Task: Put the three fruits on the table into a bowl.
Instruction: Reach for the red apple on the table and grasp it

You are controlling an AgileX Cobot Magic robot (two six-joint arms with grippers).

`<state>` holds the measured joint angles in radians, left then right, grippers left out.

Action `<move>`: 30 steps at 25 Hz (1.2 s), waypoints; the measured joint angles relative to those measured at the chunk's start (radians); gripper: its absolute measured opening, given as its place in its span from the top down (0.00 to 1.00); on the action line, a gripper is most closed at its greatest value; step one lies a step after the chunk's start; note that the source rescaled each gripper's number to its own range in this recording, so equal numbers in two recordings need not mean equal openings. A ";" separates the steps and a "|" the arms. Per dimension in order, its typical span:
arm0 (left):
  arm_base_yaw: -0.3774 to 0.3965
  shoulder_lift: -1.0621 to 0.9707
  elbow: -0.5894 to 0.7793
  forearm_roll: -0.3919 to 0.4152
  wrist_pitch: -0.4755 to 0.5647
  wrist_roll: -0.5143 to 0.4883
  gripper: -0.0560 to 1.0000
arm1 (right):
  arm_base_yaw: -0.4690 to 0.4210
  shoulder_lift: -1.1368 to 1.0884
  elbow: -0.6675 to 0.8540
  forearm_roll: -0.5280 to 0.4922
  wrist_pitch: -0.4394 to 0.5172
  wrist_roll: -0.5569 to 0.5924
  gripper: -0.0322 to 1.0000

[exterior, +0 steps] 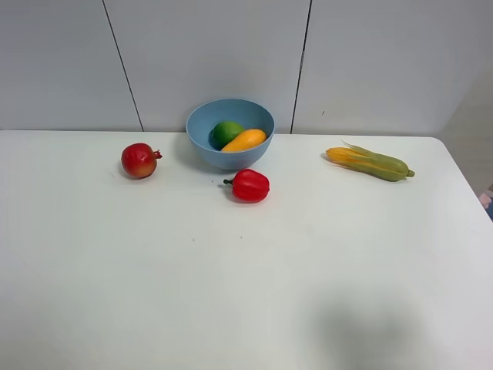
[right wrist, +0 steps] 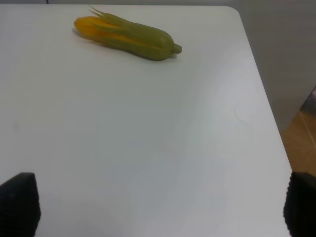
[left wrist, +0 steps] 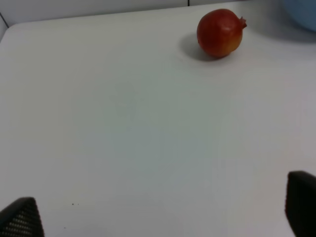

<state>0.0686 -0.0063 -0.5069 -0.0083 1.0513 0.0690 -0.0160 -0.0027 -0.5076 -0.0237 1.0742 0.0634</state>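
Note:
The light-blue bowl (exterior: pixel 230 132) stands at the back middle of the white table (exterior: pixel 231 293). A green oval fruit (exterior: pixel 226 132) and a yellow-orange mango (exterior: pixel 244 140) lie inside it. The red pomegranate (exterior: pixel 140 160) sits on the table left of the bowl, apart from it; it also shows in the left wrist view (left wrist: pixel 220 33), with the bowl's edge (left wrist: pixel 302 12) beside it. My left gripper (left wrist: pixel 160 210) is open and empty, well short of the pomegranate. My right gripper (right wrist: pixel 160 205) is open and empty over bare table. Neither gripper shows in the exterior high view.
A shiny red bell pepper (exterior: pixel 249 186) lies just in front of the bowl. A yellow-green corn cob (exterior: pixel 370 163) lies at the back right, also in the right wrist view (right wrist: pixel 127 36). The table's right edge (right wrist: pixel 266 98) runs near the right gripper.

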 joint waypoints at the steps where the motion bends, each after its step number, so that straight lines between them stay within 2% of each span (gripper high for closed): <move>1: 0.000 0.000 0.000 0.000 0.000 0.000 0.00 | 0.000 0.000 0.000 0.000 0.000 0.000 0.00; 5: 0.000 0.061 -0.018 -0.001 -0.016 0.000 0.00 | 0.000 0.000 0.000 0.000 0.000 0.000 0.00; 9: 0.000 0.316 -0.114 -0.001 -0.116 0.052 0.00 | 0.000 0.000 0.000 0.000 0.000 0.000 0.00; 11: 0.000 0.480 -0.180 -0.001 -0.158 0.130 0.00 | 0.000 0.000 0.000 0.000 0.000 0.000 0.00; 15: 0.000 0.859 -0.359 -0.017 -0.179 0.333 0.00 | 0.000 0.000 0.000 0.000 0.000 0.000 0.00; 21: 0.000 1.367 -0.684 -0.129 -0.161 0.675 0.00 | 0.000 0.000 0.000 0.000 -0.001 0.000 0.00; 25: -0.001 1.598 -0.866 -0.211 -0.142 0.837 0.00 | 0.000 0.000 0.000 0.000 -0.001 0.000 0.00; 30: -0.025 1.760 -0.989 -0.286 -0.141 1.081 0.00 | 0.000 0.000 0.000 0.000 -0.001 0.000 0.00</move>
<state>0.0434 1.7532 -1.4957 -0.2945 0.9106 1.1496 -0.0160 -0.0027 -0.5076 -0.0237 1.0730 0.0634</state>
